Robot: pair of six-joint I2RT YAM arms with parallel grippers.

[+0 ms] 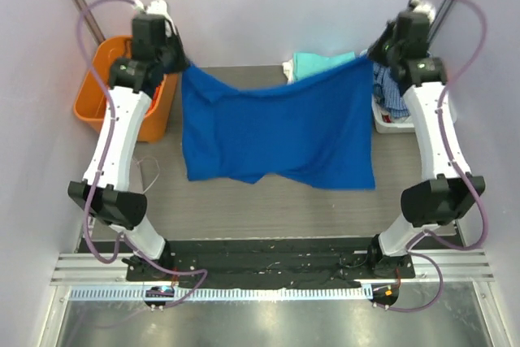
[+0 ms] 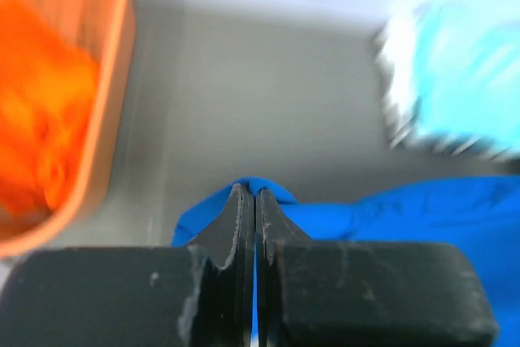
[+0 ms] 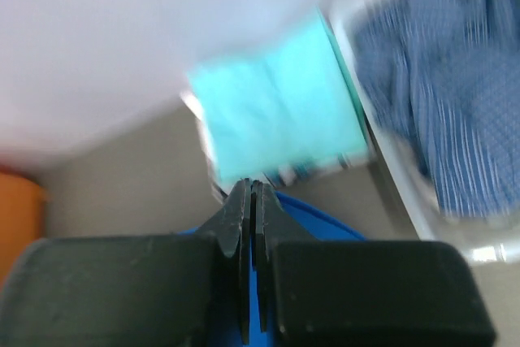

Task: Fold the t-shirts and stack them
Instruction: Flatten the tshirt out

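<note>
The royal blue t-shirt [image 1: 276, 127] hangs spread between my two grippers, lifted above the table, its lower hem sagging toward the near side. My left gripper [image 1: 180, 62] is shut on its far left corner; the left wrist view shows blue cloth [image 2: 390, 213] pinched between the fingers [image 2: 250, 194]. My right gripper [image 1: 367, 58] is shut on the far right corner; blue cloth [image 3: 313, 213] shows behind its fingers [image 3: 250, 186]. A folded aqua t-shirt [image 1: 317, 62] lies on a white one at the far centre, also in the right wrist view [image 3: 276, 103] and the left wrist view [image 2: 463, 79].
An orange bin [image 1: 101, 91] with orange cloth [image 2: 41, 119] stands at the far left. A white tray [image 1: 388, 119] holding the blue-and-white checked garment [image 3: 447, 95] sits at the far right. The dark table [image 1: 268, 209] runs under the shirt.
</note>
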